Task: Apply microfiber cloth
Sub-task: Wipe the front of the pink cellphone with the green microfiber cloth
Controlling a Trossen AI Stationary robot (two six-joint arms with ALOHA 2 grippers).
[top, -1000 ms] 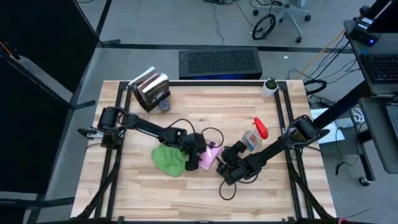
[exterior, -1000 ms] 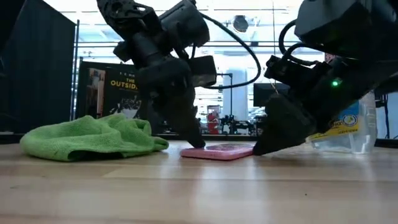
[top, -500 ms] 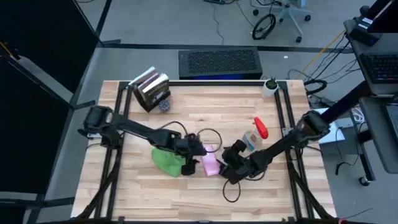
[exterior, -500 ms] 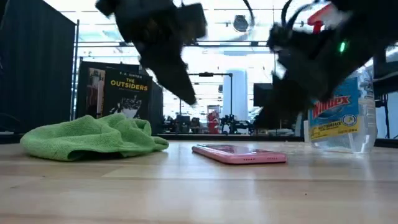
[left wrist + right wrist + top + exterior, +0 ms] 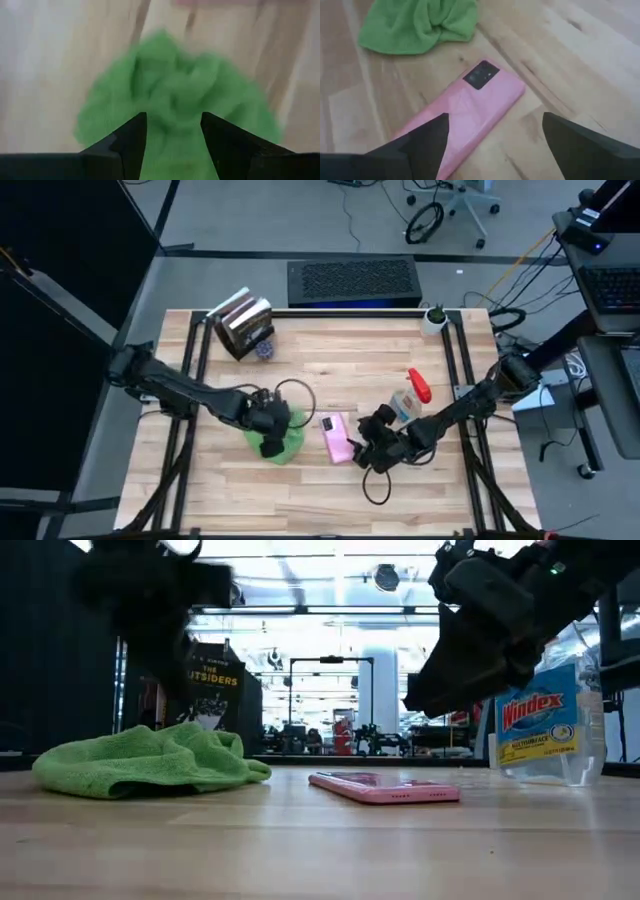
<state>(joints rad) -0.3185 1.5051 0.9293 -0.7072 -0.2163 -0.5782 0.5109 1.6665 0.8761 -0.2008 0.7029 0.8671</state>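
The bright green microfiber cloth (image 5: pixel 278 440) lies bunched on the wooden table, left of centre; it shows as a low heap in the low view (image 5: pixel 150 764). My left gripper (image 5: pixel 173 125) hangs open above the cloth (image 5: pixel 175 90) without touching it. A pink phone (image 5: pixel 338 438) lies flat to the cloth's right, camera side up (image 5: pixel 470 110). My right gripper (image 5: pixel 495 120) is open and raised over the phone's right end (image 5: pixel 430 790), clear of it.
A clear spray bottle with a red trigger (image 5: pixel 410 395) stands behind my right gripper. Books (image 5: pixel 243 323) lean at the back left, and a small white pot (image 5: pixel 434 318) sits at the back right. Black cables (image 5: pixel 375 485) loop over the table. Bare wood lies along the near edge.
Both grippers have lifted off the phone's two ends. My left gripper has swung up and toward the table's left edge, ending above the cloth. My right gripper has risen and stays over the phone. The phone now lies flat and has shifted slightly; the cloth has kept still.
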